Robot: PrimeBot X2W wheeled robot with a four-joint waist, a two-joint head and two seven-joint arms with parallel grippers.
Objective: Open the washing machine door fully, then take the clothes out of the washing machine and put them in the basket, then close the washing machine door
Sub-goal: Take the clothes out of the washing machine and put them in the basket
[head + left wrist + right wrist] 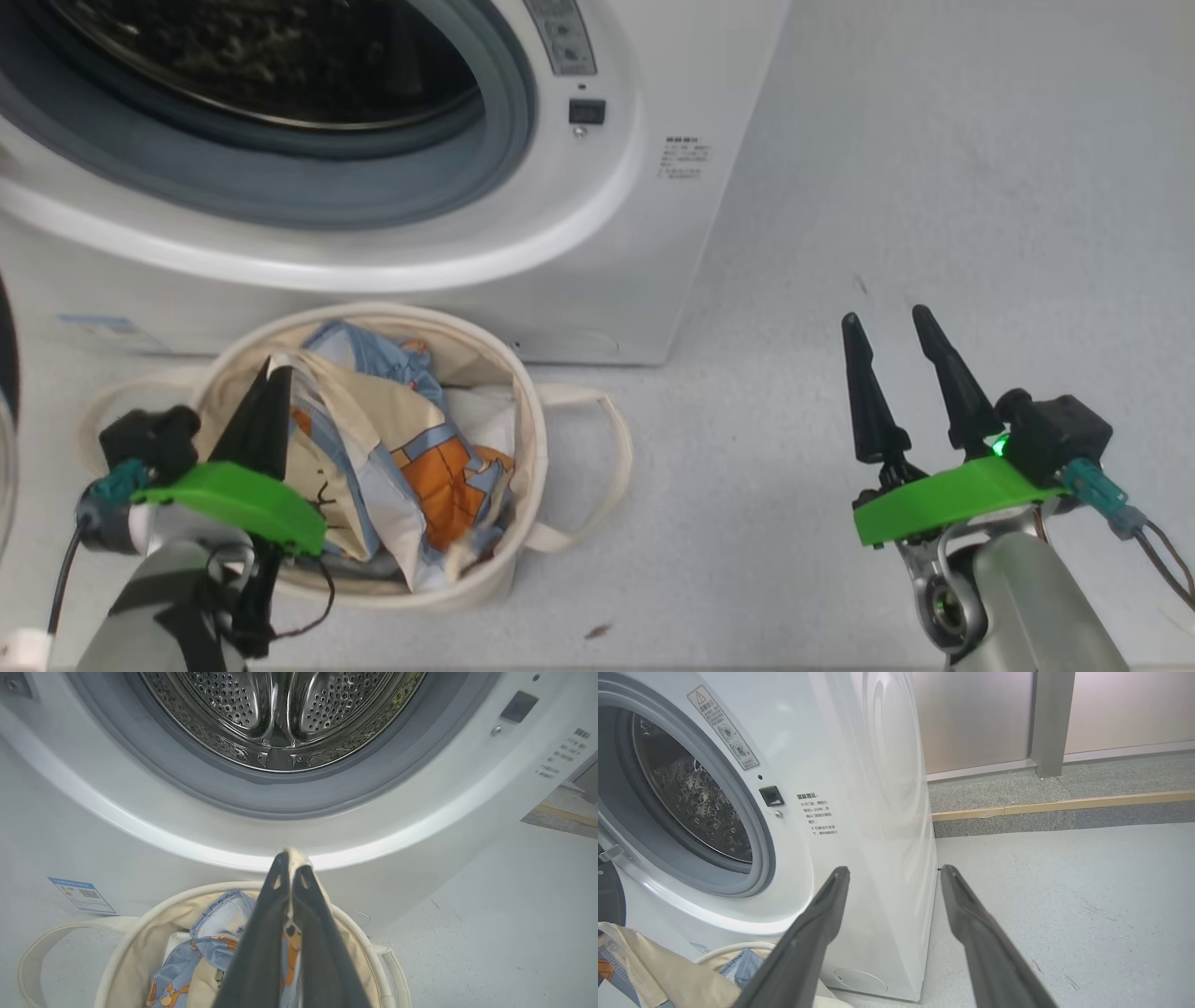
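The white boxy front-loading washing machine (653, 233) stands on the pale grey floor (887, 187) with its round opening uncovered and its perforated steel drum (280, 714) bare inside. Just in front of the washing machine, below that opening, sits the round cream canvas basket (527, 411) with loop handles. It holds the light blue clothes (420, 448) printed with orange-brown cartoon animals and cream parts. The left hand (269, 373) hangs over the basket, its dark fingers pressed together on a cream fold of the clothes. The right hand (887, 322) is off the washing machine's right front corner, above the floor, with its fingers spread apart and nothing between them. A sliver of the glossy black washing machine door (609, 896) shows at the washing machine's left side.
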